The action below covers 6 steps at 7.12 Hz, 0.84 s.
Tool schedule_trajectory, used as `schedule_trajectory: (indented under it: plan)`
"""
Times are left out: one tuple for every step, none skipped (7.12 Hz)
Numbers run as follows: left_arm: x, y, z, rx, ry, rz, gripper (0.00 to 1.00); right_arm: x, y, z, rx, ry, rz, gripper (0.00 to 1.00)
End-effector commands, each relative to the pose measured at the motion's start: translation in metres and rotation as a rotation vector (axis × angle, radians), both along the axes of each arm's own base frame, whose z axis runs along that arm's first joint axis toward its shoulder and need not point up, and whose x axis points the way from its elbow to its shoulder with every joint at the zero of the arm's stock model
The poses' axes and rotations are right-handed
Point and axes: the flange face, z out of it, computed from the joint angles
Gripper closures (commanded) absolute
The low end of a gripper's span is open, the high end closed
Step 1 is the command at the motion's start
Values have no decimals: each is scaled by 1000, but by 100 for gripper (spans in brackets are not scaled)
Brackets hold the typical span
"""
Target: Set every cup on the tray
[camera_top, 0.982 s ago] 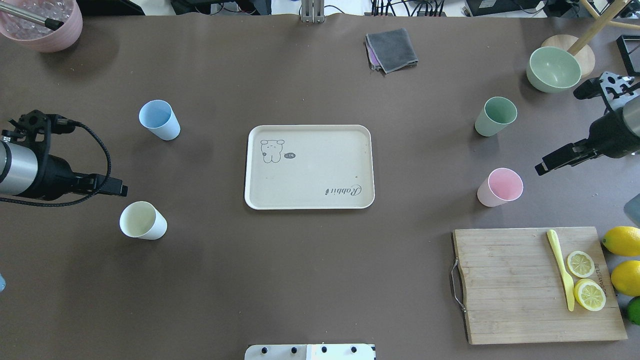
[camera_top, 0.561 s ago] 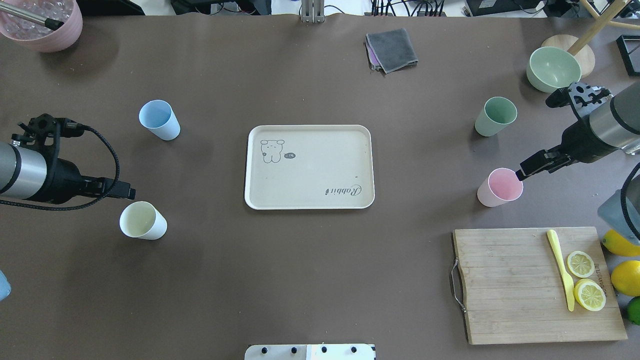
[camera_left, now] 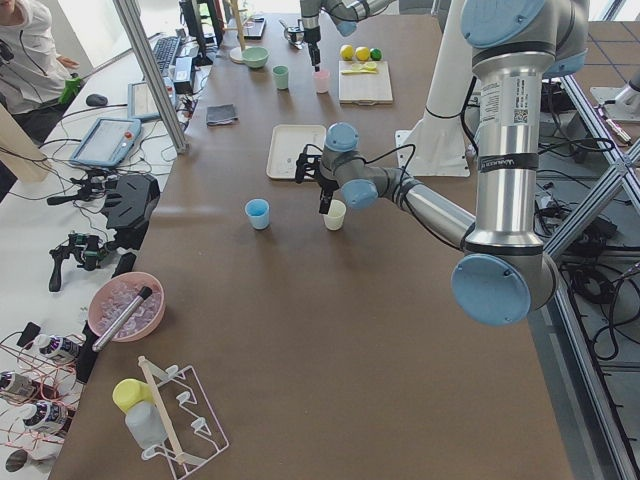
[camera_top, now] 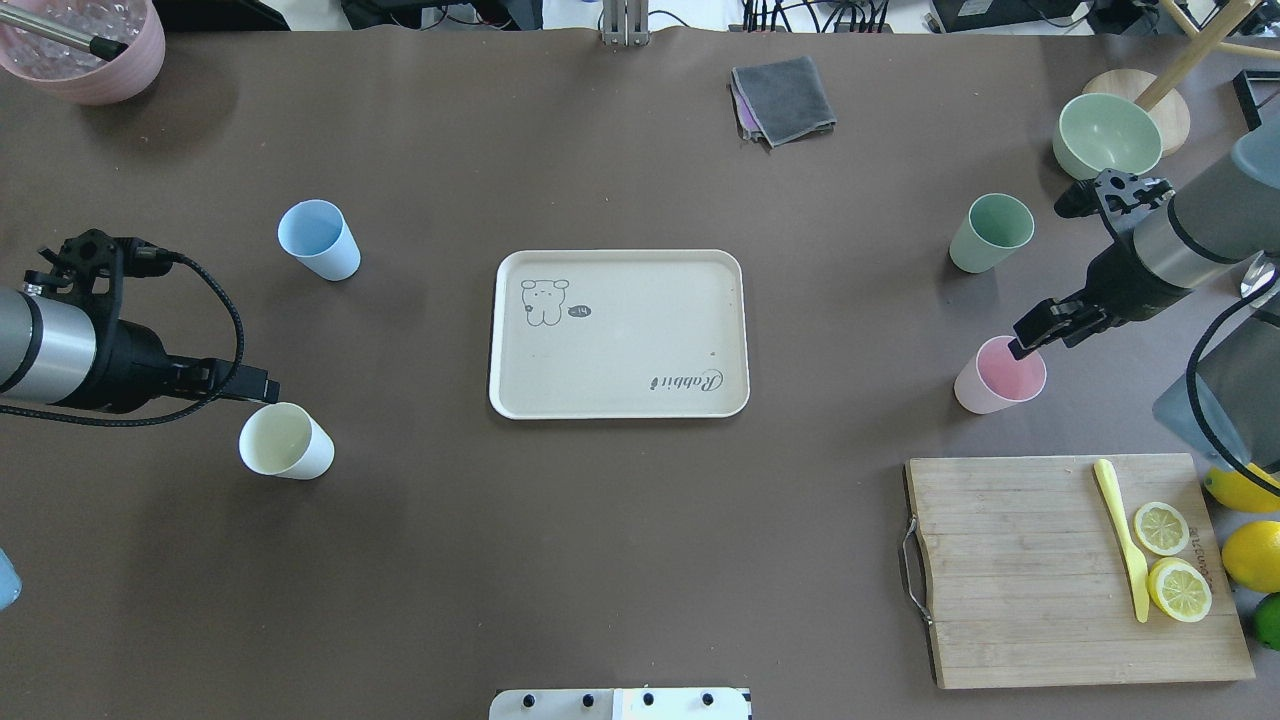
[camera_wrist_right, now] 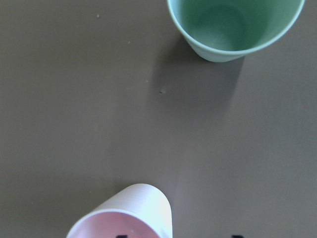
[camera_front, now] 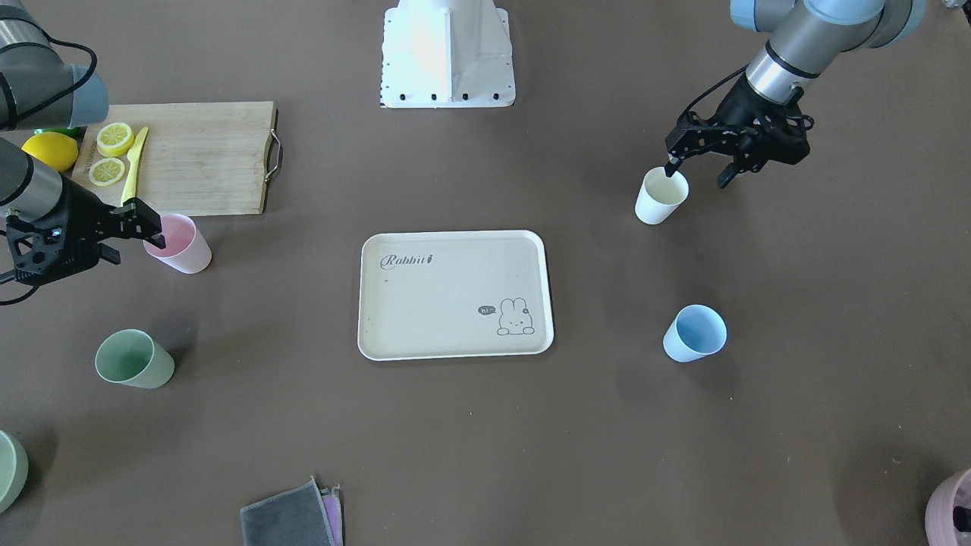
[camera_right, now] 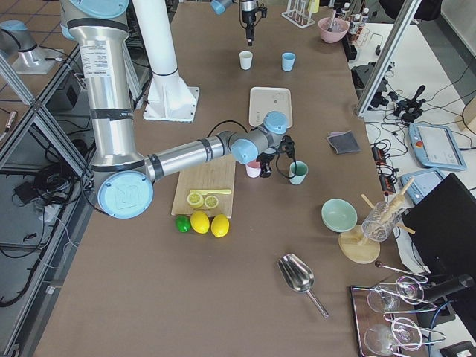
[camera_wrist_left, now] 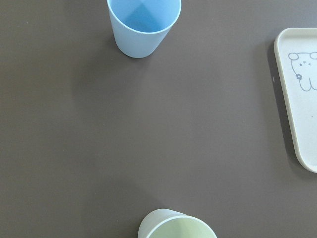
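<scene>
Overhead exterior view has the tray (camera_top: 640, 340) in the middle of the table (camera_top: 600, 560), well apart from both pairs of jaws. It is a flat cream rectangle with rounded corners and a raised rim, with the word "Rabbit" in script at one corner and a small bunny drawing at the opposite corner. The cream-white cup (camera_top: 285, 442), the light blue cup (camera_top: 318, 240), the pink cup (camera_top: 1000, 375) and the sage green cup (camera_top: 990, 232) all stand upright on the table, outside the tray. Each one is small, matte, without a handle, and narrower at the base than at the mouth. The left gripper (camera_front: 694, 176) has its jaws apart: in the front-facing view one finger is over the mouth of the cream-white cup and the other is outside its wall, on the side away from the tray. I cannot tell if a finger touches it. The light blue cup is well apart from these jaws. The right gripper (camera_front: 138, 249) also has its jaws spread. Its wrist camera shows one fingertip over the mouth of the pink cup and the other outside the rim. The sage green cup stands near, beyond these jaws and not between them.
</scene>
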Motion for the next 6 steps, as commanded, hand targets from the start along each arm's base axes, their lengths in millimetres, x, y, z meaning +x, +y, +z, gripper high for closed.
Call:
schedule_trajectory:
  plan:
    - [8, 8, -2, -23, 7, 6, 2, -9, 4, 4, -9, 4, -19, 52]
    - [10, 10, 1, -25, 1, 8, 2, -11, 5, 3, -10, -1, -24, 78]
    - [24, 19, 12, -18, -34, 14, 2, -11, 5, 1, -9, -5, -26, 100]
    - [23, 20, 22, -24, -53, 11, 3, -12, 5, -1, -12, -15, -31, 100]
    - [24, 16, 31, -32, -70, 7, 5, -13, 6, -5, -20, -34, -44, 100]
    - [27, 15, 40, -43, -83, 7, 8, -12, 7, -9, -23, -47, -49, 100]
